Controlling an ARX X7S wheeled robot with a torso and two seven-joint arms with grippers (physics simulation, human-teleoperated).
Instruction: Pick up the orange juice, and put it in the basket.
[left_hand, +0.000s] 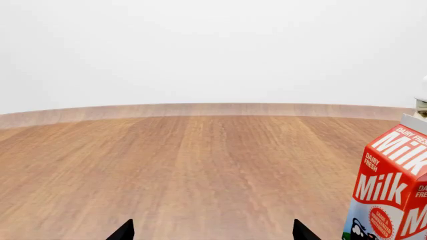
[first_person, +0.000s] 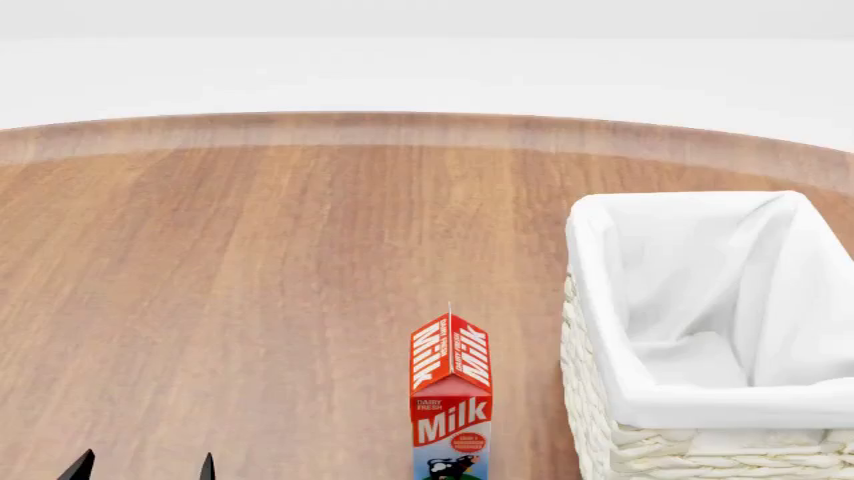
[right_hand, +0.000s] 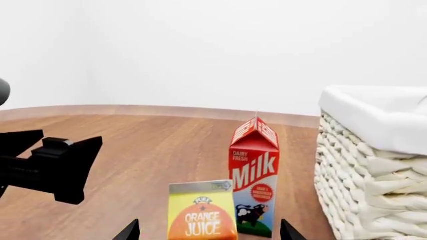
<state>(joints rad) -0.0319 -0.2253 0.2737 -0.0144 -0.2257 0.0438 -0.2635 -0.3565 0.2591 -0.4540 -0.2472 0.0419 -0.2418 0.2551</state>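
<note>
The orange juice (right_hand: 202, 212), a yellow and orange carton with white lettering, stands upright on the wooden table in the right wrist view, just in front of the milk carton. My right gripper (right_hand: 210, 232) is open, with one dark fingertip on each side of the carton and neither touching it. The cream woven basket (first_person: 594, 400) with its white cloth lining stands at the table's right, also seen as the basket (right_hand: 353, 170) beside the cartons. My left gripper (first_person: 143, 468) is open over bare wood at the near left, with nothing between its fingertips (left_hand: 123, 231). The head view does not show the juice.
A red-and-white milk carton (first_person: 451, 400) stands upright just left of the basket; the same milk carton (right_hand: 255, 175) is behind the juice and at the edge as the milk carton (left_hand: 393, 190). A black part of my left arm (right_hand: 57, 167) juts in. The table's curved far edge (first_person: 400, 128) meets a white wall.
</note>
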